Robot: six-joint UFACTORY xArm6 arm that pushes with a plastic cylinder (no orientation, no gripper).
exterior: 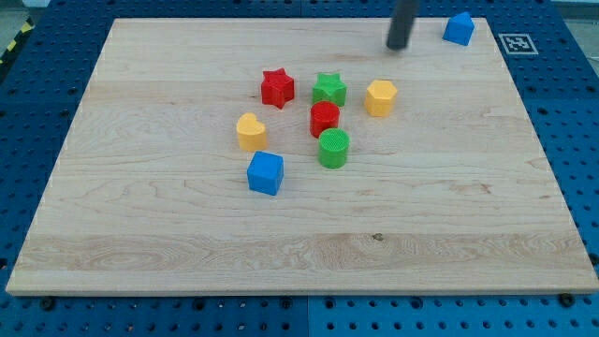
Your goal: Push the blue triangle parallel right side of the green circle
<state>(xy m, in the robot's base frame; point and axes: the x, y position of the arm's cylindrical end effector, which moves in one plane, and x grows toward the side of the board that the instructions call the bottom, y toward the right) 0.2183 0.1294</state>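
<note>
The blue triangle (459, 28) sits at the board's top right corner. The green circle (333, 148) stands near the board's middle, well down and to the left of it. My tip (398, 45) is on the board near the view's top, just left of the blue triangle with a small gap between them, and far up and right of the green circle.
Near the green circle are a red cylinder (324, 118) just above it, a green star (329, 90), a red star (277, 87), a yellow hexagon (380, 97), a yellow heart (250, 132) and a blue cube (266, 173). The wooden board (140, 225) lies on a blue pegboard.
</note>
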